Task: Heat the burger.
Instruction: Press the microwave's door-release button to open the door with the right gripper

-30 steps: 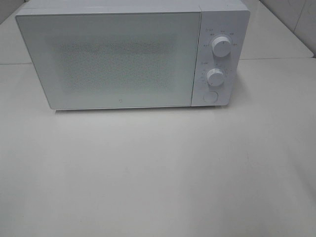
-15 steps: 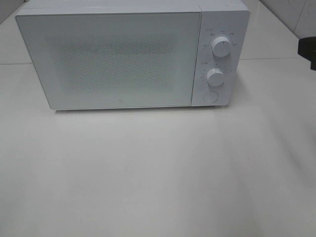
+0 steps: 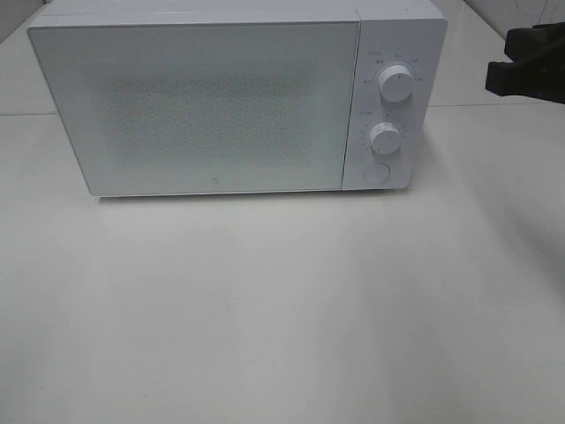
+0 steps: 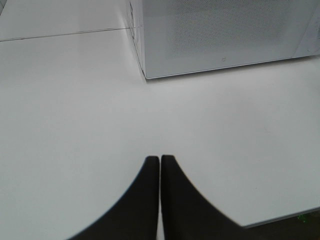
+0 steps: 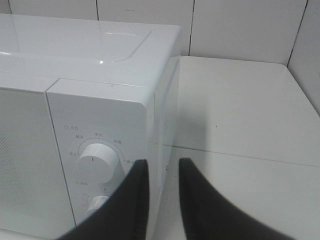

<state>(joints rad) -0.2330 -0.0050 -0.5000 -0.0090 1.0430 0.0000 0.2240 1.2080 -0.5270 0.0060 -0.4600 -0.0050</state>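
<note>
The burger is out of view. A white microwave [image 3: 221, 106] stands at the back of the table with its door shut; through the frosted door I cannot make out anything inside. My right gripper [image 3: 503, 60] hangs in the air just right of the microwave's control panel, level with the upper knob [image 3: 395, 84]. In the right wrist view its fingers [image 5: 137, 200] stand a little apart with nothing between them, pointing at the panel's right corner. My left gripper [image 4: 160, 159] is shut and empty, high over the table in front of the microwave's left corner [image 4: 145, 75].
The panel carries a lower knob [image 3: 386, 139] and a round button [image 3: 376, 173] beneath the upper knob. The white table [image 3: 282, 309] spreads in front of the microwave. A tiled wall [image 5: 240, 25] rises behind it.
My right gripper has come into the high view from the right edge and moved left toward the microwave's panel. The microwave has not moved.
</note>
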